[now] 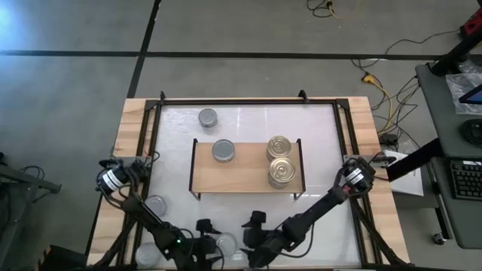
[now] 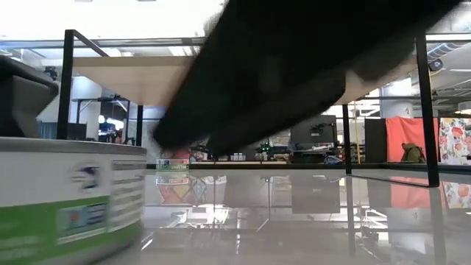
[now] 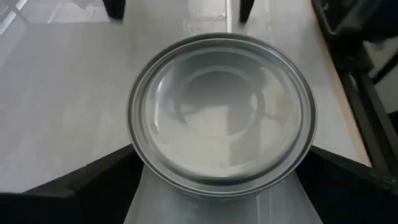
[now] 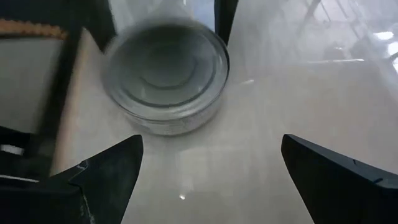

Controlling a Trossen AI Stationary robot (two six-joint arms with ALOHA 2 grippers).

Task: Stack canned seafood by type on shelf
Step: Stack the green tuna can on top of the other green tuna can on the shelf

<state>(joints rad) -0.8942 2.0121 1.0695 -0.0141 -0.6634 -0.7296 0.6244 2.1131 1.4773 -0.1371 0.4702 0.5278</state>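
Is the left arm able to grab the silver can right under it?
Probably yes: the silver can sits between the left gripper's open fingers, nothing in between.

2 dark arms, black tubular links, bulky joints. Silver-white ringed motor housing with black bands at each base joint: left arm point(image 1: 113, 179), right arm point(image 1: 355, 178). Small green LED lit on left arm near wrist. Black angular gripper bodies: left gripper point(image 1: 215, 233), right gripper point(image 1: 252, 233). Matte black wedge-shaped fingers point(image 4: 106, 171), flat faces, sharp edges. Thin cables along links.
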